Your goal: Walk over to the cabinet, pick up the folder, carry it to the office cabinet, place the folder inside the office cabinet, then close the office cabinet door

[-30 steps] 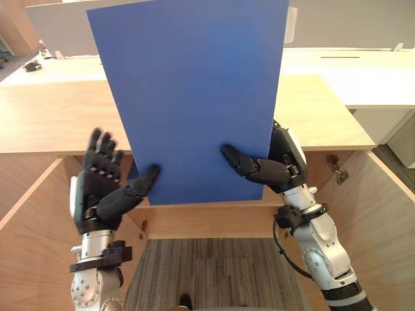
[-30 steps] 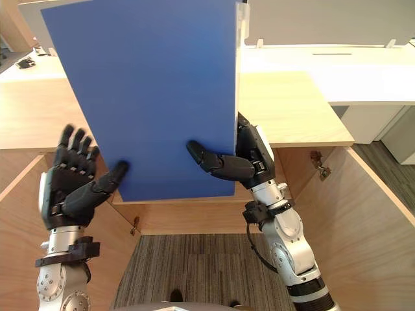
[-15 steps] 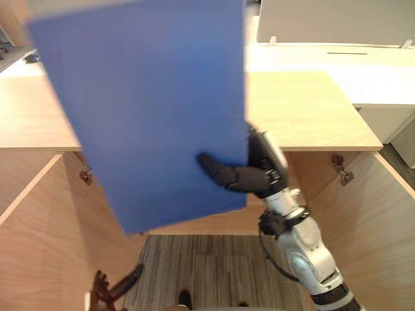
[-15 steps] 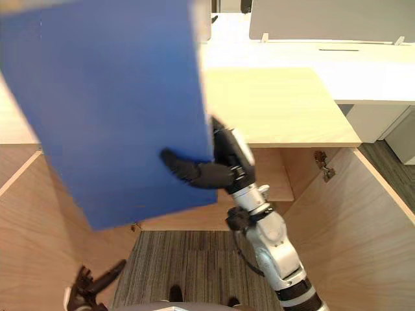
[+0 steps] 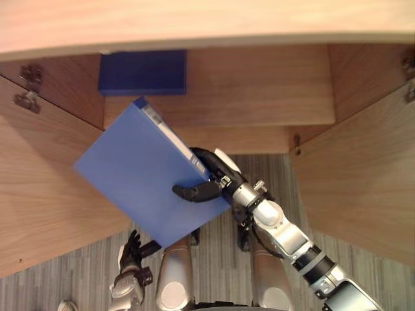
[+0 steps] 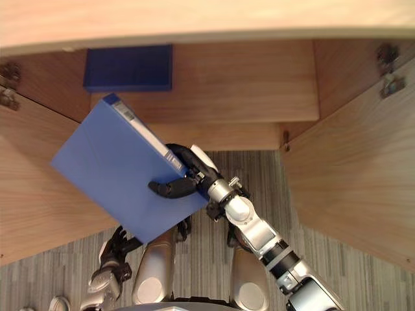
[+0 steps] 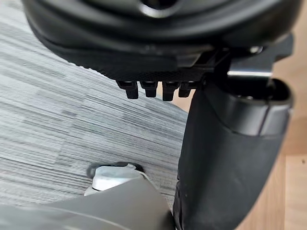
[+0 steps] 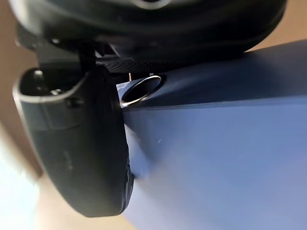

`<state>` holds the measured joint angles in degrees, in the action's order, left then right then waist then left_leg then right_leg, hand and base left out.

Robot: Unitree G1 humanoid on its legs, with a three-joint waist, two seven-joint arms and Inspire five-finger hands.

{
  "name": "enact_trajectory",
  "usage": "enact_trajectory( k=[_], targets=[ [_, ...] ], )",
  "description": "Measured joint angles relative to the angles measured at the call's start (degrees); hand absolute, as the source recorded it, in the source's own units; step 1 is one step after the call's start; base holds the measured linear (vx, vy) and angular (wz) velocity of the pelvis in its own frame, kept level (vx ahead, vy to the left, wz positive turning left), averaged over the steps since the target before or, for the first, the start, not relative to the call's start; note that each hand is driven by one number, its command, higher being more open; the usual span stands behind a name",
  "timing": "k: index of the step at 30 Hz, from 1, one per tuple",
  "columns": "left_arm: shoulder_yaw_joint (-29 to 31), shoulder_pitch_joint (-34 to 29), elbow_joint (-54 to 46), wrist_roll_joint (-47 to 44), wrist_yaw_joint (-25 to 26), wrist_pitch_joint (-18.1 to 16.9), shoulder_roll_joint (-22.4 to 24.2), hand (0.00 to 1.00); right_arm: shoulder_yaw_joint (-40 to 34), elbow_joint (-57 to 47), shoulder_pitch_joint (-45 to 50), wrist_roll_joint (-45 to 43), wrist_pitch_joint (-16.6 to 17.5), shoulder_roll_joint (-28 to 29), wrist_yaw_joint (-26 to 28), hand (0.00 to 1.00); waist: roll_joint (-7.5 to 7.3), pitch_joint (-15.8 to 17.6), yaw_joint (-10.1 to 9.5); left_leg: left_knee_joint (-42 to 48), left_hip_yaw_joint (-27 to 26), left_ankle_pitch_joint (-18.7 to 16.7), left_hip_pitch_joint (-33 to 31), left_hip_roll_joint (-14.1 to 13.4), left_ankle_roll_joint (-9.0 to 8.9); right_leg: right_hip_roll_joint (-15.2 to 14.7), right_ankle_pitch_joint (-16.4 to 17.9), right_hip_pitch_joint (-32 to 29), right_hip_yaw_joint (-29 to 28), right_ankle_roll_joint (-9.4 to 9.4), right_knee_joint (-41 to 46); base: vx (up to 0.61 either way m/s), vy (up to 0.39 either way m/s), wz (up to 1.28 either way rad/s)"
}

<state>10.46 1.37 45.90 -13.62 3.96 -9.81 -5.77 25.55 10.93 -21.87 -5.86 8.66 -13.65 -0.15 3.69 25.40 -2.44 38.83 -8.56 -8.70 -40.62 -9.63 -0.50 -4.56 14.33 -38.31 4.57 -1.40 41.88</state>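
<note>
— Where is the folder?

— The flat blue ring-binder folder (image 5: 139, 175) is in the right hand (image 5: 215, 173). It is held tilted, one corner up, in front of the open light-wood office cabinet (image 5: 259, 97). Its spine, with a pale label strip, runs along the upper right edge.

— How does the hand grip it?

— The thumb (image 6: 170, 188) lies across the blue cover and the fingers (image 6: 183, 154) curl round behind the spine, so the folder is pinched between them. In the right wrist view the thumb (image 8: 91, 143) presses flat on the cover (image 8: 216, 153), right beside the small metal ring (image 8: 141, 91) in the spine.

— Is it inside the cabinet?

— It rests on no shelf. Its upper corner overlaps the cabinet's floor board in the eye views, but I cannot tell how far in it reaches.

— And the cabinet?

— Both wooden doors stand open, the left door (image 5: 52, 168) and the right door (image 5: 356, 175). A pale wooden counter (image 5: 194, 19) runs across above the opening. In the back left of the compartment stands a dark navy rectangular block (image 5: 142, 72). I cannot tell whether it is a box or another folder.

— The other hand?

— The left hand (image 5: 131, 249) hangs low at the side over the grey striped carpet (image 5: 65, 278). Its fingers (image 7: 148, 88) are loose and hold nothing.
</note>
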Motion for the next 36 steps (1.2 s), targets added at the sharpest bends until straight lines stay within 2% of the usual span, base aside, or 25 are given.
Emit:
enact_trajectory(
  k=[2, 4, 6, 9, 14, 19, 20, 25, 29, 34, 36],
  targets=[
    [0.22, 1.75, -2.86, -0.59, -0.02, -0.28, 0.55, 1.0, -6.19, -0.02, -2.63, -5.83, -0.08, 3.52, -3.03, 0.0, -0.02, 0.33, -0.24, 5.93, 0.68, -1.69, -6.37, -0.85, 0.49, -0.08, 1.78, -5.86, 0.13, 0.03, 5.5, -0.08, 0.003, 0.0],
    [0.71, 2.94, -4.34, -1.0, -0.21, -0.34, 0.55, 1.0, -10.17, -0.01, -6.1, -10.4, -0.03, 4.88, -5.04, 0.0, 0.04, 1.14, -0.69, 8.66, 0.91, -2.55, -9.43, -1.26, 0.65, -0.1, 2.47, -8.91, 0.03, -0.02, 8.1, -0.07, 0.003, -0.06],
    [1.2, 4.01, -6.72, -1.13, 0.95, -0.54, 1.37, 1.0, -16.14, -0.01, -11.67, -18.68, 1.26, 5.34, -8.43, 0.0, 0.43, 1.37, -1.3, 11.9, 1.31, -3.25, -14.16, -1.49, 0.94, -0.31, 3.25, -13.54, -0.23, 0.0, 11.34, -0.09, 0.008, -0.02],
    [1.96, 5.51, -8.73, -1.58, 2.25, -0.57, 2.01, 1.0, -22.53, 1.27, -18.77, -26.88, 3.78, 5.3, -13.05, 0.0, 0.45, 1.67, -1.64, 14.2, 1.87, -3.42, -18.16, -1.73, 1.17, -0.37, 3.47, -17.22, -0.1, 0.0, 13.45, -0.06, 0.001, 0.01],
    [1.32, 6.74, -12.15, -2.45, 3.19, -0.69, 3.75, 1.0, -29.73, 8.67, -29.17, -36.9, 6.97, 5.31, -19.09, 0.0, 0.43, 1.75, -1.76, 15.54, 2.13, -3.52, -20.94, -1.98, 1.26, -0.36, 3.47, -19.75, -0.03, 0.0, 14.53, -0.04, -0.014, -0.02],
    [0.88, 8.03, -12.42, -3.5, 5.03, -0.72, 4.49, 1.0, -34.12, 15.29, -35.28, -43.87, 7.24, 5.89, -23.91, 0.0, 0.43, 1.74, -2.35, 15.37, 2.29, -3.5, -21.79, -2.21, 1.27, -0.22, 3.44, -20.49, 0.27, 0.04, 14.16, 0.0, -0.036, -0.01],
    [0.59, 8.41, -12.45, -3.5, 5.5, -0.72, 4.48, 1.0, -35.21, 16.45, -36.61, -45.51, 7.48, 6.16, -24.88, 1.0, 0.43, 1.74, -2.63, 15.3, 2.33, -3.49, -22.07, -2.21, 1.28, -0.22, 3.44, -20.72, 0.37, 0.04, 14.07, 0.02, -0.033, 0.0],
    [-0.87, 9.06, -13.72, -4.49, 6.72, -0.81, 4.81, 1.0, -38.88, 18.8, -41.96, -49.9, 8.81, 6.71, -27.12, 1.0, 0.45, 1.73, -3.14, 14.64, 2.58, -3.37, -22.16, -2.09, 1.25, -0.31, 3.43, -20.53, 0.9, 0.06, 13.31, 0.01, -0.024, 0.02],
    [-1.0, 9.07, -14.47, -4.49, 6.89, -1.18, 5.52, 1.0, -38.65, 19.34, -43.3, -50.98, 9.38, 6.7, -27.13, 1.0, 0.48, 1.69, -3.1, 13.53, 2.87, -2.8, -22.14, -1.64, 1.05, -0.6, 3.4, -20.4, 1.37, 0.1, 12.72, -0.01, -0.029, 0.07],
    [-0.93, 9.06, -14.31, -5.02, 6.96, -1.34, 5.96, 1.0, -34.63, 20.17, -43.41, -50.78, 8.79, 6.27, -25.47, 1.0, 0.56, 1.6, -2.9, 12.54, 3.04, -2.5, -21.43, -1.62, 0.83, -0.57, 3.31, -19.61, 1.79, 0.25, 11.87, 0.0, -0.012, 0.02],
    [-0.88, 9.07, -14.31, -5.33, 6.92, -1.34, 6.2, 1.0, -30.54, 20.21, -43.41, -50.07, 7.25, 5.26, -23.22, 1.0, 0.57, 1.58, -2.74, 12.21, 2.9, -2.5, -20.86, -1.67, 0.82, -0.53, 3.29, -19.14, 1.73, 0.29, 11.53, 0.0, 0.0, 0.0]
  ],
)
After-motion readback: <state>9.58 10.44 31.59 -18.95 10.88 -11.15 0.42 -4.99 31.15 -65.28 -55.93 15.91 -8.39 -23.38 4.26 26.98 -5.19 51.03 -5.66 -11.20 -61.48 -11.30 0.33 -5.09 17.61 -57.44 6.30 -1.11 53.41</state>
